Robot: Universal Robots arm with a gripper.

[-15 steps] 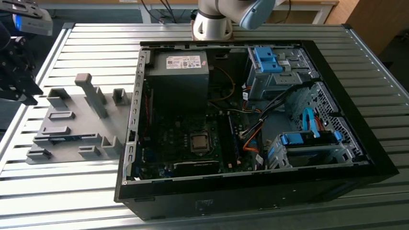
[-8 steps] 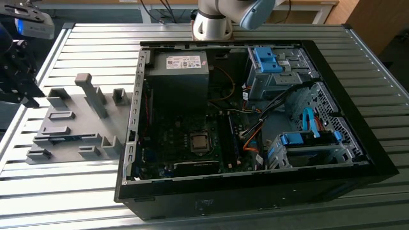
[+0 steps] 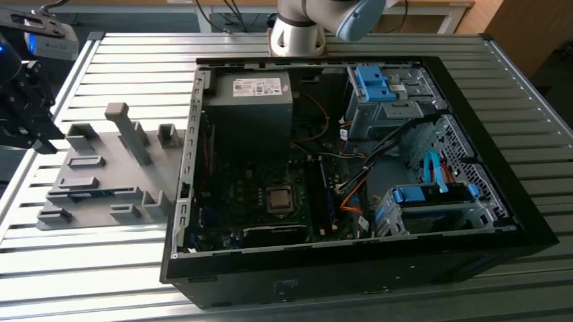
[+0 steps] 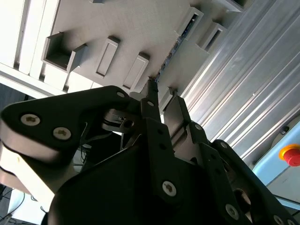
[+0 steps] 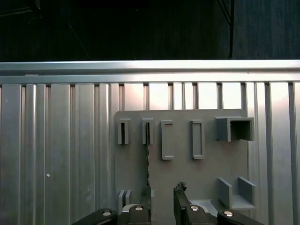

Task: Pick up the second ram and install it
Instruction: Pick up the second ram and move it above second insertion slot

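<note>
The second ram point(image 5: 147, 159) is a thin dark stick standing on edge in a slot of the grey holder plate point(image 5: 206, 173). In the second wrist view the ram point(image 4: 174, 47) runs as a narrow line toward my fingertips. In the exterior view it shows as a bluish strip point(image 3: 90, 194) low on the plate point(image 3: 107, 174). My gripper point(image 5: 162, 199) hangs above the plate, partly open, with nothing between the fingers. One finger point(image 5: 146, 201) lines up with the near end of the stick. In the exterior view the gripper point(image 3: 34, 131) is at the far left, above the plate's edge.
An open black computer case point(image 3: 358, 255) lies at the exterior view's right of the plate, with the motherboard point(image 3: 268, 201), a power supply point(image 3: 251, 94) and blue drive brackets point(image 3: 376, 84) inside. Grey holder blocks point(image 3: 134, 131) rise from the plate. The ribbed metal table point(image 3: 80, 282) carries it all.
</note>
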